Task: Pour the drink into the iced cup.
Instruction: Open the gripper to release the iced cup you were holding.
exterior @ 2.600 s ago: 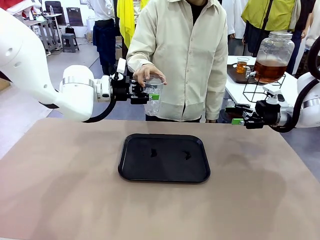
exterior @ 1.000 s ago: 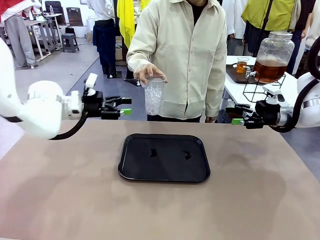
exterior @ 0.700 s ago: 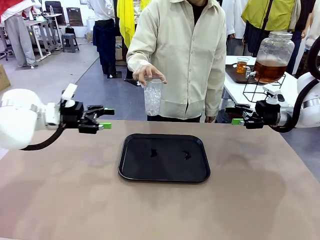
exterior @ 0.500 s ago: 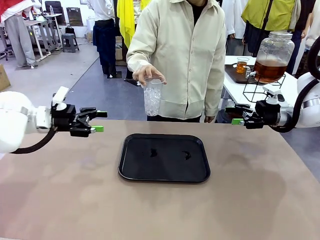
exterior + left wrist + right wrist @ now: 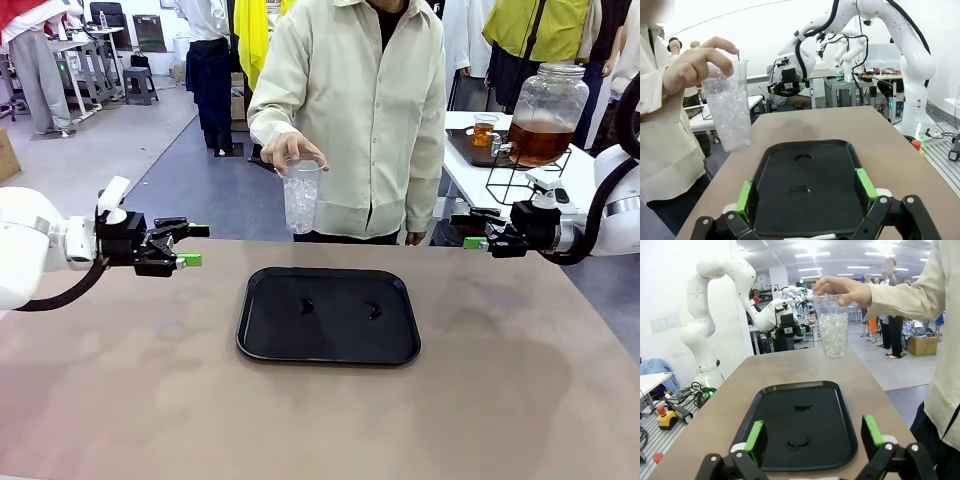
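A person's hand (image 5: pixel 291 152) holds a clear plastic cup (image 5: pixel 301 195) full of ice by its rim, above the table's far edge; the cup (image 5: pixel 731 114) (image 5: pixel 833 333) shows in both wrist views. The amber drink (image 5: pixel 538 140) fills the lower part of a big lidded glass jar on a wire stand, on a side table at the back right. My left gripper (image 5: pixel 191 245) hovers open and empty over the table's left side, well left of the cup. My right gripper (image 5: pixel 470 230) waits open and empty at the right edge.
A black tray (image 5: pixel 328 350) lies at the table's middle with two small wet marks on it. A small glass of amber liquid (image 5: pixel 484 129) stands on a dark tray beside the jar. Bare brown tabletop surrounds the black tray.
My left arm has drawn back from the cup, moving left and down to the table's left side, gripper open. The person keeps the cup, now slightly lower. The right arm stayed still.
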Controlling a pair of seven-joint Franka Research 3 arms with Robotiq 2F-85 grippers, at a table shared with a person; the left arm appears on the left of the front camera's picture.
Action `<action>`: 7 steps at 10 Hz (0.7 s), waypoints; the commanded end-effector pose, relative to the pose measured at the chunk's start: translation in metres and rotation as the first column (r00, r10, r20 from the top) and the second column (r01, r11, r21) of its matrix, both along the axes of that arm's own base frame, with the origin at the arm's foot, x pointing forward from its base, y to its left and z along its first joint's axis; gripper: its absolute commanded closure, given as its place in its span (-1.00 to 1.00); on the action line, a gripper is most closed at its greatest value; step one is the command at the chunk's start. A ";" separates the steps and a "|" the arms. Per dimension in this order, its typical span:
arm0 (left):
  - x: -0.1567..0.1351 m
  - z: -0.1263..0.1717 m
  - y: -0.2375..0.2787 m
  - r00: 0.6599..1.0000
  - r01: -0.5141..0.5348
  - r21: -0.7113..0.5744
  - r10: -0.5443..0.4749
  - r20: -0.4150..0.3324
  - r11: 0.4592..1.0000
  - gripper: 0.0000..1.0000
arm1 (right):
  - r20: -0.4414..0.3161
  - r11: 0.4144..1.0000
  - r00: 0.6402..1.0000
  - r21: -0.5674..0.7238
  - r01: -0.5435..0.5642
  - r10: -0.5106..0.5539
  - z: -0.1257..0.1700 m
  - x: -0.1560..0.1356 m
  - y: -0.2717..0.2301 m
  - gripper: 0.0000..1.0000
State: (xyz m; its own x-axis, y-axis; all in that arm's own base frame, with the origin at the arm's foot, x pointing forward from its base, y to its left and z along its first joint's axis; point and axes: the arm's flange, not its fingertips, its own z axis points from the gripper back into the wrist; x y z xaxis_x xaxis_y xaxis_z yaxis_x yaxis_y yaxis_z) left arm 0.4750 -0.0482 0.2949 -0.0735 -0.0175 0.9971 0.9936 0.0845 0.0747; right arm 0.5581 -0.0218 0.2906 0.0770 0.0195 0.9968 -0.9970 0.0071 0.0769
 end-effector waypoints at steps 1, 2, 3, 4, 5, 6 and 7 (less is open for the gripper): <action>0.002 0.002 -0.001 1.000 -0.003 0.007 0.003 0.003 1.000 -1.00 | -0.002 1.000 1.000 -0.001 -0.001 0.001 0.002 0.000 0.001 -1.00; 0.002 0.002 -0.001 1.000 -0.003 0.007 0.003 0.003 1.000 -1.00 | -0.002 1.000 1.000 -0.001 -0.001 0.001 0.002 0.000 0.001 -1.00; 0.002 0.002 -0.001 1.000 -0.003 0.007 0.003 0.003 1.000 -1.00 | -0.002 1.000 1.000 -0.001 -0.001 0.001 0.002 0.000 0.001 -1.00; 0.002 0.002 -0.001 1.000 -0.003 0.007 0.003 0.003 1.000 -1.00 | -0.002 1.000 1.000 -0.001 -0.001 0.001 0.002 0.000 0.001 -1.00; 0.002 0.002 -0.001 1.000 -0.003 0.007 0.003 0.003 1.000 -1.00 | -0.002 1.000 1.000 -0.001 -0.001 0.001 0.002 0.000 0.001 -1.00; 0.002 0.002 -0.001 1.000 -0.003 0.007 0.003 0.003 1.000 -1.00 | -0.002 1.000 1.000 -0.001 -0.001 0.001 0.002 0.000 0.001 -1.00; 0.002 0.002 -0.001 1.000 -0.003 0.007 0.003 0.003 1.000 -1.00 | -0.002 1.000 1.000 -0.001 -0.001 0.001 0.002 0.000 0.001 -1.00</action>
